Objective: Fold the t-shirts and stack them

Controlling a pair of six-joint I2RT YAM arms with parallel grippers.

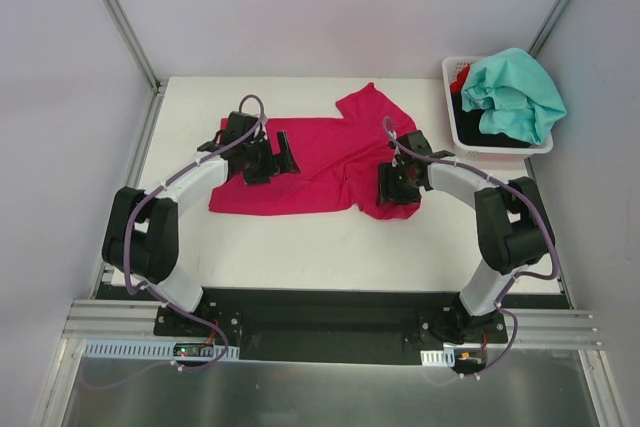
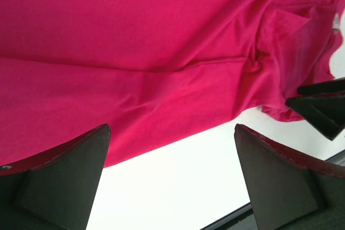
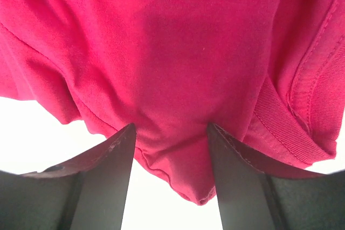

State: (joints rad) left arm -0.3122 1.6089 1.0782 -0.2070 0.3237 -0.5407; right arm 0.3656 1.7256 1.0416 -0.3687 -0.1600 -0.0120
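Note:
The magenta t-shirt (image 1: 310,167) lies spread on the white table, one sleeve pointing to the back. My left gripper (image 1: 273,159) hovers over its left part, wide open with nothing in it. In the left wrist view the left gripper (image 2: 171,133) frames bare table beside the shirt's near edge. My right gripper (image 1: 397,185) is at the shirt's near right corner. There the right gripper (image 3: 171,127) stands partly open with a bunched fold of magenta cloth (image 3: 178,160) between its fingers, next to the ribbed collar (image 3: 280,127).
A white basket (image 1: 452,97) stands at the back right corner, holding a teal t-shirt (image 1: 515,92), a red one (image 1: 460,77) and a black one (image 1: 500,129). Bare white table (image 1: 320,247) lies in front of the magenta shirt.

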